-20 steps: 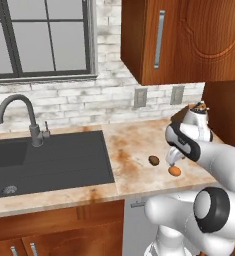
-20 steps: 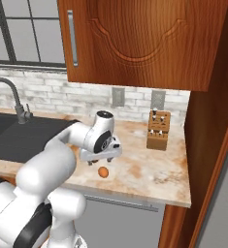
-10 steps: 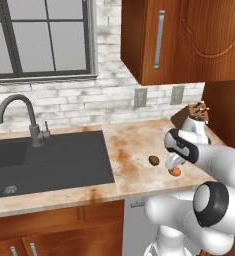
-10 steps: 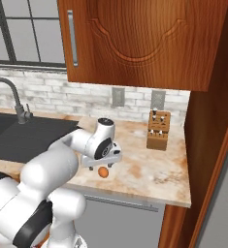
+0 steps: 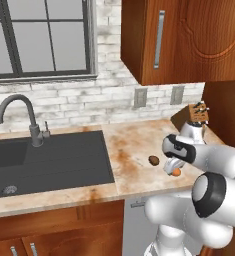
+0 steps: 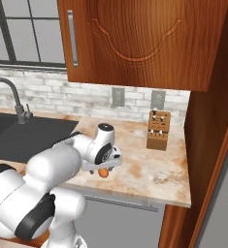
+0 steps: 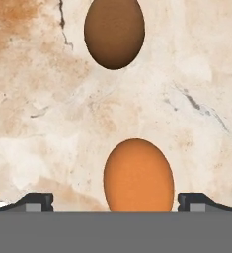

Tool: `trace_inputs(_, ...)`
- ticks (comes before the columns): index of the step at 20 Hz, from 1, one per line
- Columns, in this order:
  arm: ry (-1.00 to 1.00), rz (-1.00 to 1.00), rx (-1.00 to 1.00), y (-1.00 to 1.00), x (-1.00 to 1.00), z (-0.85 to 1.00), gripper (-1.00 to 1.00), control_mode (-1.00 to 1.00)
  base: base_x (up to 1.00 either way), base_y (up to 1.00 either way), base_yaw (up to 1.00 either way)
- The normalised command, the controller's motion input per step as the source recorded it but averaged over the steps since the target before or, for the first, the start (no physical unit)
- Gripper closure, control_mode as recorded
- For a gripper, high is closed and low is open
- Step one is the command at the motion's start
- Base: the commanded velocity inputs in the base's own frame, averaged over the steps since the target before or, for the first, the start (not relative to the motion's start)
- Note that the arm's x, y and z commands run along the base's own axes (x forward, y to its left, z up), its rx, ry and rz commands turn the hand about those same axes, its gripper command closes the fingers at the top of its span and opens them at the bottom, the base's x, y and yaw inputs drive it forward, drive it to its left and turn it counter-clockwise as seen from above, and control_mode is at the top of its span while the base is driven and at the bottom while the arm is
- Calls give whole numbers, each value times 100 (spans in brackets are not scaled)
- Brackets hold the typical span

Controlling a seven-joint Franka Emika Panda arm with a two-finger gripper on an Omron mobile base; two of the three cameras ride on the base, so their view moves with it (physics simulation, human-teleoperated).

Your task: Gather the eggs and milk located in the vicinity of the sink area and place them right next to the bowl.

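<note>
The orange-brown egg (image 7: 138,175) lies on the counter between the two dark fingertips (image 7: 36,201) of my open gripper (image 7: 116,202), with a gap on each side. The dark brown egg (image 7: 114,32) lies a short way beyond it, untouched. In the left base view my gripper (image 5: 174,167) hangs low over the orange-brown egg (image 5: 176,172), and the dark brown egg (image 5: 153,160) sits just left of it. The right base view shows the orange-brown egg (image 6: 103,173) under the hand (image 6: 105,167). The sink (image 5: 44,160) is at the left. The milk and the bowl are out of view.
A gooseneck faucet (image 5: 19,115) stands behind the sink. A wooden knife block (image 6: 158,130) stands at the back of the counter near the tall wood panel (image 6: 207,145) on the right. Wall cabinets (image 6: 135,43) hang above. The counter's front edge (image 5: 139,192) is close to the eggs.
The hand has come down and slightly forward over the orange-brown egg, so its fingers now flank it. The jaws stayed open. Neither egg has moved.
</note>
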Motion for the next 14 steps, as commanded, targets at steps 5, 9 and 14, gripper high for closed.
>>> trace_inputs(5, 0, 0, 0, -10, 22, -3, -100, -100, 0, 0, 0)
trace_inputs(9, 0, 0, 0, -6, 14, -6, -100, -100, 0, 0, 0)
trace_inputs(14, 1, 0, 0, 0, 0, -16, -100, -100, 0, 0, 0)
